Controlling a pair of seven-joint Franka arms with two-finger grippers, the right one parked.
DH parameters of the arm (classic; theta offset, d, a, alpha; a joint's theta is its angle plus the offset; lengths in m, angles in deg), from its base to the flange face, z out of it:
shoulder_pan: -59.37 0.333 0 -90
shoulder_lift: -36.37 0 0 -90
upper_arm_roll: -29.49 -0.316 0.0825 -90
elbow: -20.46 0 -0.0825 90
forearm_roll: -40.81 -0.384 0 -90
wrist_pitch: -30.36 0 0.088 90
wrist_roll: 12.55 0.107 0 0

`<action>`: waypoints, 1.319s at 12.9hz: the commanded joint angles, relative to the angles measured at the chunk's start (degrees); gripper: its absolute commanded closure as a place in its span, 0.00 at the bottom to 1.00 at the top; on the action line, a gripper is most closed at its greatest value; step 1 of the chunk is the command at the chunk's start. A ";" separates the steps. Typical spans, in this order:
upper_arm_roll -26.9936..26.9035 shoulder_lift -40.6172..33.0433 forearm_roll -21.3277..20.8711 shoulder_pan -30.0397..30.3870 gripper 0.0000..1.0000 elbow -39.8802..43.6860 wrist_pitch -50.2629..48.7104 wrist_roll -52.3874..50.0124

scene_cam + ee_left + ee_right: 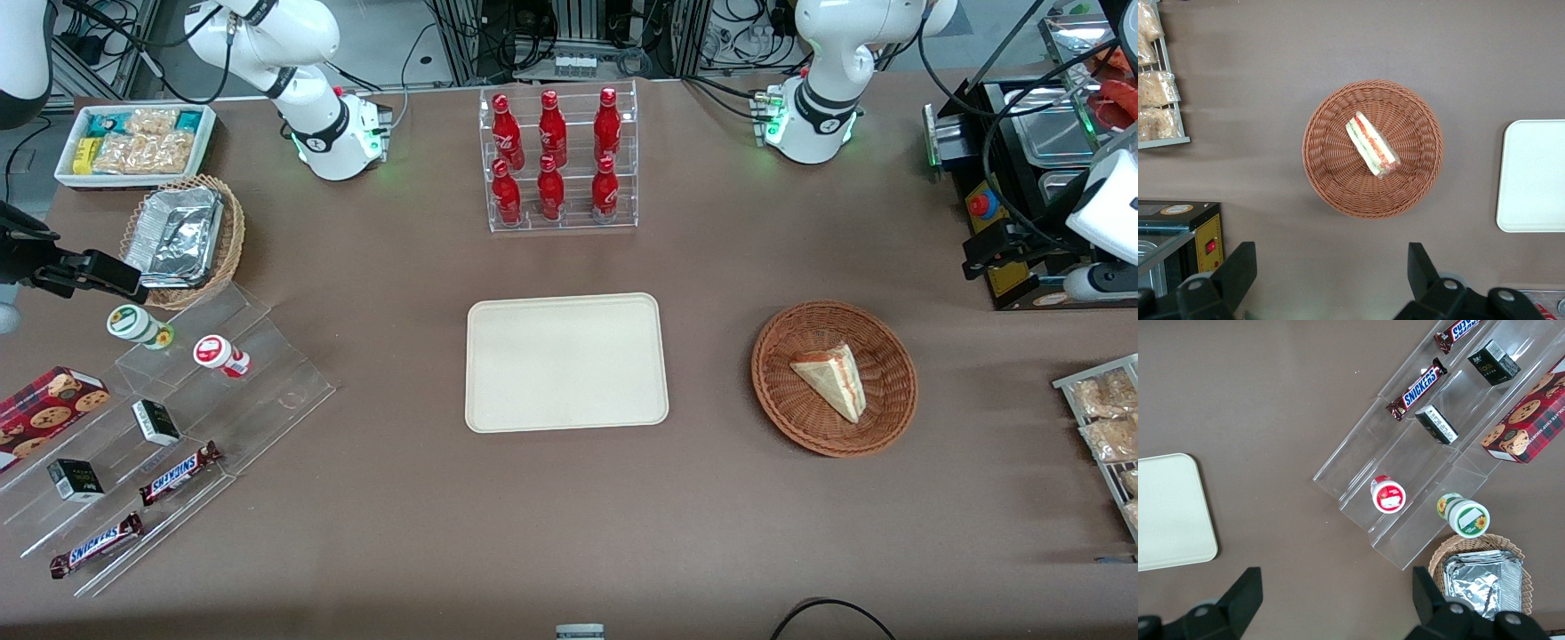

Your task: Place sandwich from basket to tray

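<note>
The sandwich [832, 378] is lying on its side inside the basket [782, 391], which is sitting on the brown tabletop [569, 516] toward the working arm's end. The tray [566, 363] is resting beside the basket, well apart from it, toward the parked arm's end. The gripper [1331, 280] is hanging high above the tabletop, looking straight down with the basket in its sight, its jaws standing wide apart and holding nothing. Farther from the front camera than the basket, the arm's white base [813, 116] is standing at the tabletop's edge.

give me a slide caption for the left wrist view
Open end effector above the table, sandwich lying in the basket, tray beside it.
</note>
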 commanded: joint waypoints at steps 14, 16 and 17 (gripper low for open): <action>0.68 5.53 -0.59 -4.53 0.00 -18.06 26.18 -8.93; 0.77 5.18 -0.68 -4.80 0.00 -23.00 31.73 -16.63; 0.68 4.92 -0.59 -5.41 0.00 -25.54 33.67 -18.24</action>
